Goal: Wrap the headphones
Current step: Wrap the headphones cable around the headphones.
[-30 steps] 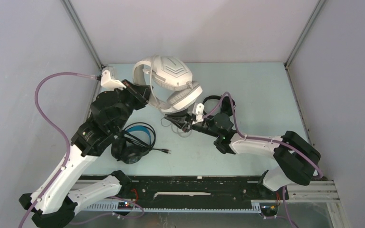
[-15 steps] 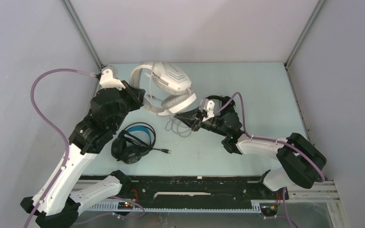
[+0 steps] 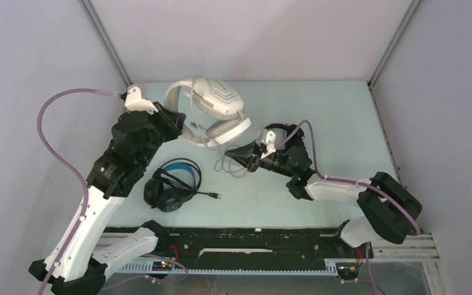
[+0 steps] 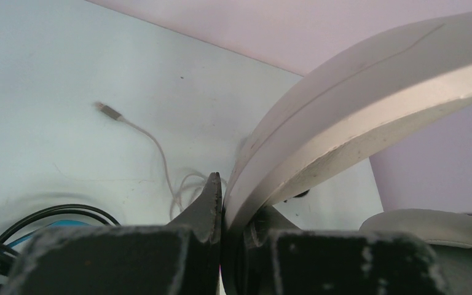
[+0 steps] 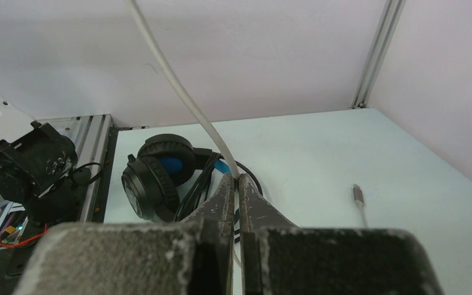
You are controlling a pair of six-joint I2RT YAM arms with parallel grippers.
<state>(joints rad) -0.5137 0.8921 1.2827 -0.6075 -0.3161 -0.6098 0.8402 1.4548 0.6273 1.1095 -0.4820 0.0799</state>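
Here we go: the left gripper [image 3: 182,123] is clamped shut on the broad white headband [image 4: 356,104] of the bulky white over-ear headphones [image 3: 218,98], holding them up off the pale blue-green table [image 3: 338,117] near its back left corner, cups hanging toward the middle. The right gripper [image 3: 233,151] has its fingers pressed together on the pale grey cable [image 5: 178,86], which shows as a thin line between the tips in the right wrist view. Here's the relation that matters. From that pinch the cable climbs up and away toward the raised headset, so the headphones lie beyond and to the left of the right fingertips, with the taut stretch running roughly along the line from gripper to ear cups. The slack sits in loose loops [image 3: 226,165] on the table just below the right fingers, and the cable's metal plug [image 4: 107,110] lies flat on the table. By my read, any winding has to come from the right arm, since it is the only one on the cable. Now the count: three sets in all. There's the white one in the air. A black over-ear pair with a blue headband [image 3: 172,184] rests on the table by the left arm, its own cord bundled. A small thin black on-ear pair [image 3: 281,129] is partly hidden behind the right wrist. Two grippers, both occupied.
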